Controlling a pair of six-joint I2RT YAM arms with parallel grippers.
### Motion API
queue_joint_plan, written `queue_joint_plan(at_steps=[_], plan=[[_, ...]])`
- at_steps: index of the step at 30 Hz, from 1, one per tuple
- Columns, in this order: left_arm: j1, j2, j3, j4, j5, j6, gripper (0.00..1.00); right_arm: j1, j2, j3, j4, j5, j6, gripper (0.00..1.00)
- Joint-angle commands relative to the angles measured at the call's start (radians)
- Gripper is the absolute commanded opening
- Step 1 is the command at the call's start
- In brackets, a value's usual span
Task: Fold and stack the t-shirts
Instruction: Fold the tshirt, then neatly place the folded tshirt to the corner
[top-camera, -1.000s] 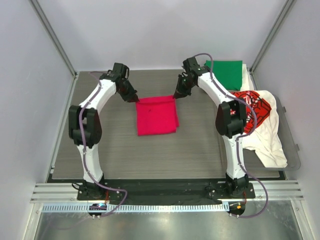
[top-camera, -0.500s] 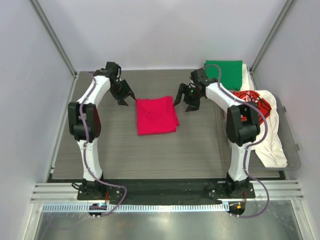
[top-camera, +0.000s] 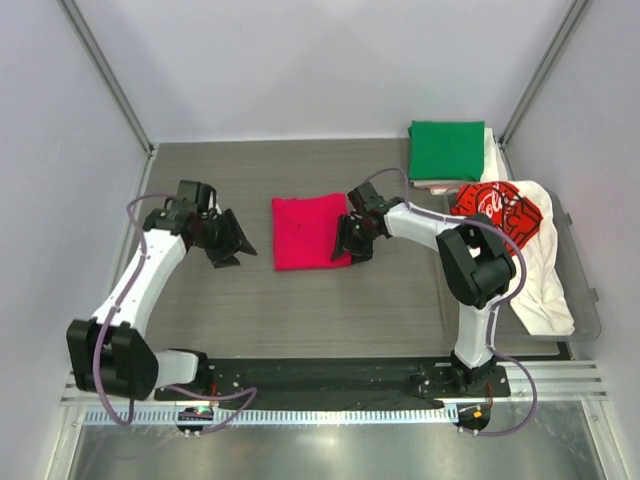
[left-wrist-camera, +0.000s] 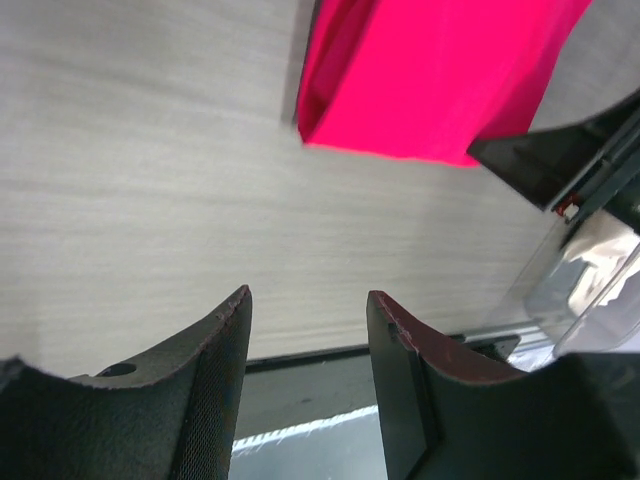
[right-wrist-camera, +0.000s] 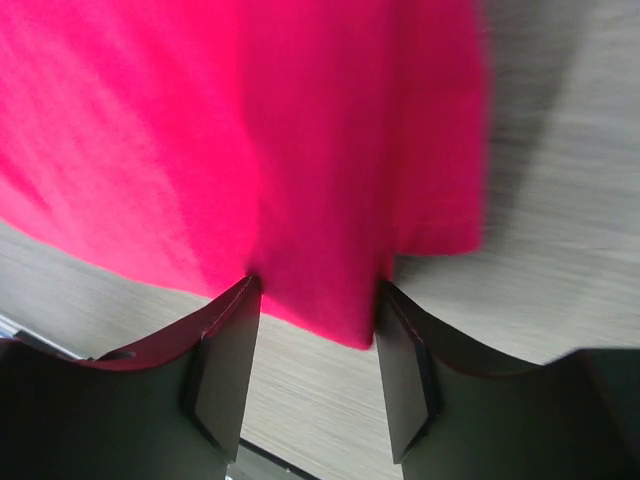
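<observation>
Folded pink-red cloth t-shirt (top-camera: 310, 232), a neat flat square in the middle of the grey wood table (top-camera: 300, 300). Right gripper (top-camera: 350, 242) over its right edge, fingers apart, cloth lying loose between them. Left gripper (top-camera: 238, 246) near its left side, not touching, fingers apart, holding nothing. Folded green cloth t-shirt (top-camera: 447, 150) at the far right corner.
</observation>
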Motion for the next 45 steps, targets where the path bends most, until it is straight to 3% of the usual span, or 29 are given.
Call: queue_joint_plan(at_steps=[1,4,11,16,21,33,39,45], plan=[[-0.003,-0.141,-0.041,-0.026,0.008,0.046,0.51,0.098,-0.02,-0.002,0.064,0.047,0.056,0.55],[-0.003,-0.221,-0.041,-0.088,-0.012,0.078,0.5,0.163,-0.058,-0.002,0.064,0.05,0.082,0.61],[-0.001,-0.353,-0.114,-0.124,-0.144,0.179,0.51,0.184,-0.214,-0.041,-0.022,0.174,0.025,1.0],[-0.001,-0.433,-0.238,-0.021,-0.108,0.16,0.51,0.073,-0.242,-0.036,-0.016,0.14,-0.05,1.0],[-0.003,-0.464,-0.264,0.011,-0.103,0.147,0.51,-0.079,-0.173,0.008,0.061,0.021,-0.107,1.0],[-0.001,-0.419,-0.277,0.042,-0.117,0.138,0.5,-0.172,0.224,0.353,0.072,-0.038,-0.156,0.91],[-0.001,-0.419,-0.28,0.042,-0.123,0.136,0.5,-0.178,0.324,0.412,0.088,-0.056,-0.152,0.79],[-0.001,-0.416,-0.281,0.043,-0.128,0.133,0.5,-0.179,0.328,0.323,0.168,-0.1,-0.122,0.57]])
